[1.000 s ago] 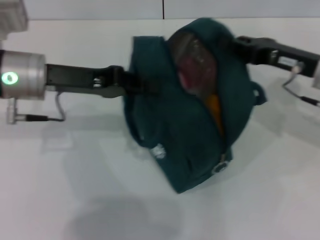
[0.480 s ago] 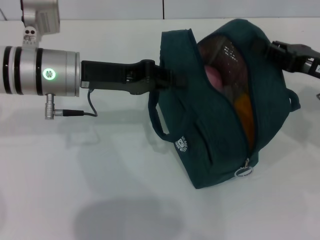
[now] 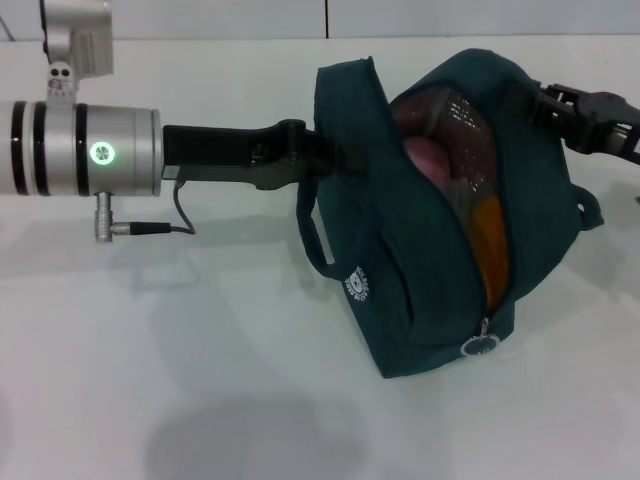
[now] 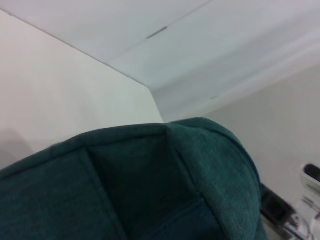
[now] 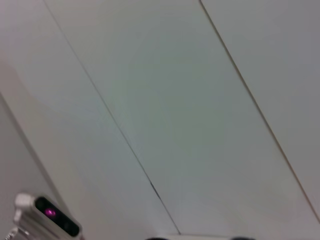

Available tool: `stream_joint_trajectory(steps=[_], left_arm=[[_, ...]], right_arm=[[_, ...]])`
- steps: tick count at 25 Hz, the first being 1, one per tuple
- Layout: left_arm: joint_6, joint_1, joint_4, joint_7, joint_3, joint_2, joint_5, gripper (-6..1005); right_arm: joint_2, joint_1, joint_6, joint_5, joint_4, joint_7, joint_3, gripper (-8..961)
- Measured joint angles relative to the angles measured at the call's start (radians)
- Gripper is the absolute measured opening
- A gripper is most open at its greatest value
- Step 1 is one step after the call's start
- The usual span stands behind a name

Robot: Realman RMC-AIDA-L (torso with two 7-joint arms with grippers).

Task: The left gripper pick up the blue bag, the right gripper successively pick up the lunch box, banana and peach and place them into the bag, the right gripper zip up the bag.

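Note:
The blue bag [image 3: 420, 270] hangs tilted above the white table, its mouth unzipped and facing up and to the right. Inside show the pink peach [image 3: 428, 158], the orange banana [image 3: 492, 250] and the glossy clear lunch box [image 3: 462, 120]. My left gripper [image 3: 335, 160] reaches in from the left and is shut on the bag's near rim beside a handle [image 3: 312, 235]. The right gripper [image 3: 548, 105] sits against the bag's upper right edge, a fingertip in front of the fabric. The ring zip pull [image 3: 480, 347] hangs at the low end. Teal fabric [image 4: 150, 195] fills most of the lower half of the left wrist view.
The white table [image 3: 150, 360] stretches under and in front of the bag, with the bag's shadow [image 3: 250, 440] on it. A cable [image 3: 150, 225] hangs from the left arm's silver wrist. The right wrist view holds only pale panels and a small device [image 5: 50, 215] with a pink light.
Over the last second my left arm carried the bag to the right, and the right gripper went with it. In the last half second the bag has only settled slightly.

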Motion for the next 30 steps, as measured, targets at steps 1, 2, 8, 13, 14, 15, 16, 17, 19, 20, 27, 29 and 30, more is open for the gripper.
stream_joint_trajectory(steps=[1, 2, 8, 13, 14, 15, 16, 17, 19, 20, 27, 29, 30], left_arm=[[-0.004, 0.004, -0.001, 0.001, -0.001, 0.000, 0.001, 90], [-0.005, 0.010, -0.001, 0.002, -0.002, 0.000, 0.000, 90], [-0.011, 0.021, -0.002, 0.003, -0.005, 0.001, -0.003, 91], [-0.013, 0.021, -0.002, 0.003, -0.006, 0.002, -0.004, 92], [-0.013, 0.021, -0.002, 0.003, -0.006, 0.002, -0.004, 92], [-0.014, 0.020, -0.002, 0.003, -0.006, 0.002, -0.004, 92], [-0.015, 0.020, -0.002, 0.003, -0.006, 0.002, -0.004, 92], [-0.015, 0.020, -0.002, 0.003, -0.006, 0.003, -0.004, 92], [-0.016, 0.020, -0.002, 0.003, -0.006, 0.005, -0.004, 92], [-0.016, 0.020, -0.002, 0.003, -0.006, 0.005, -0.004, 92], [-0.027, 0.022, -0.002, 0.003, -0.006, 0.008, -0.005, 93], [-0.028, 0.024, -0.002, 0.003, -0.006, 0.008, -0.005, 93], [-0.028, 0.024, -0.002, 0.003, -0.006, 0.008, -0.005, 94]], right_arm=[[0.000, -0.002, -0.010, 0.000, 0.000, -0.007, 0.006, 169], [-0.001, -0.004, -0.019, 0.000, 0.000, -0.013, 0.010, 173], [-0.020, -0.012, -0.051, -0.002, 0.002, -0.027, 0.020, 267], [-0.025, -0.028, -0.174, -0.002, 0.003, -0.109, 0.079, 540], [-0.028, -0.032, -0.205, -0.003, 0.003, -0.137, 0.086, 621], [-0.030, -0.035, -0.231, -0.008, 0.003, -0.167, 0.088, 644], [-0.033, -0.040, -0.261, -0.017, 0.003, -0.211, 0.090, 667], [-0.034, -0.046, -0.286, -0.029, 0.003, -0.247, 0.090, 690], [-0.034, -0.062, -0.336, -0.073, 0.003, -0.342, 0.092, 736], [-0.033, -0.069, -0.353, -0.091, 0.003, -0.370, 0.092, 736], [-0.028, -0.114, -0.460, -0.279, -0.005, -0.526, 0.092, 733], [-0.027, -0.116, -0.465, -0.343, -0.001, -0.539, 0.092, 733], [-0.027, -0.117, -0.463, -0.367, 0.001, -0.542, 0.092, 732]])
